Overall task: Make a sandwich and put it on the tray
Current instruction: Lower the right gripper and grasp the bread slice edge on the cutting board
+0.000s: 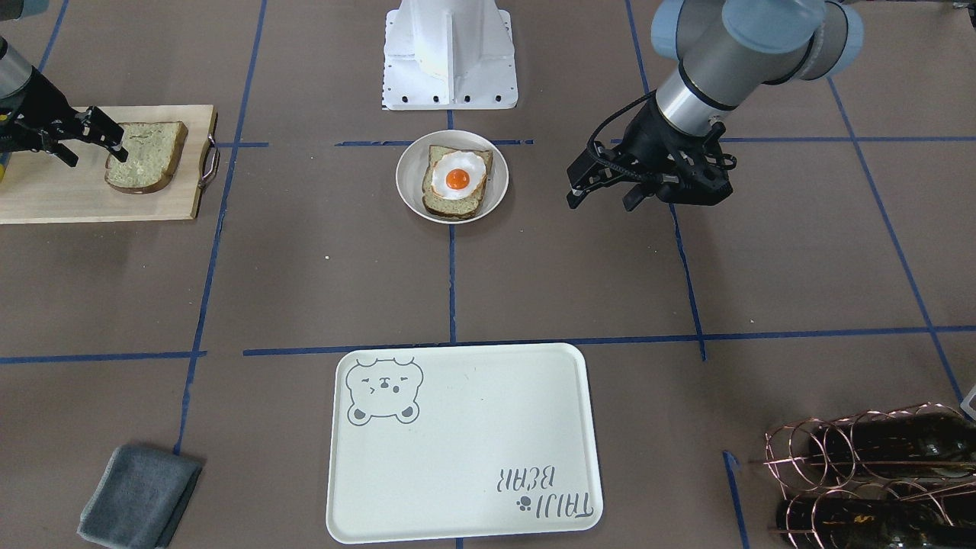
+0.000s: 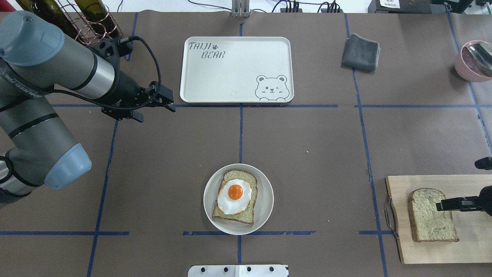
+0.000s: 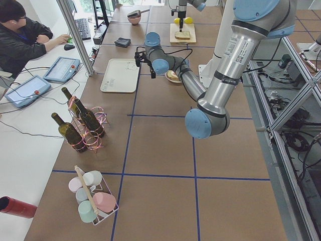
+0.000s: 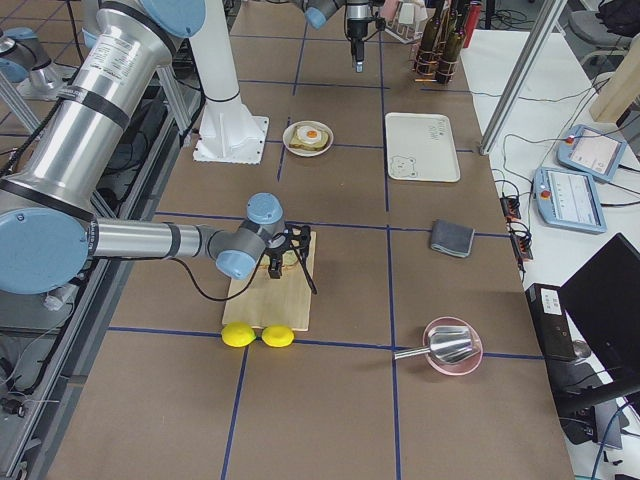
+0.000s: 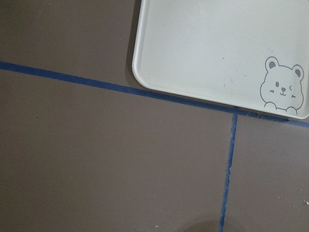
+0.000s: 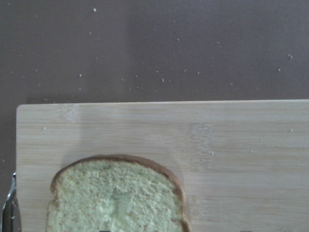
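One bread slice topped with a fried egg (image 1: 457, 179) lies in a small round white dish (image 2: 265, 200) at mid-table. The second bread slice (image 2: 432, 221) lies on a wooden board (image 2: 472, 246); it also shows in the right wrist view (image 6: 116, 198). My right gripper (image 2: 455, 204) is open, low over this slice, with one fingertip (image 1: 120, 152) at the slice's top. My left gripper (image 2: 157, 113) is open and empty, hovering left of the cream bear tray (image 2: 238, 69). The tray holds nothing; its corner shows in the left wrist view (image 5: 207, 43).
A folded grey cloth (image 2: 360, 52) lies right of the tray. A copper wire rack with wine bottles (image 2: 77, 15) stands behind my left arm. A pink bowl with a metal scoop (image 2: 472, 59) sits at the far right. Two lemons (image 4: 258, 335) lie by the board.
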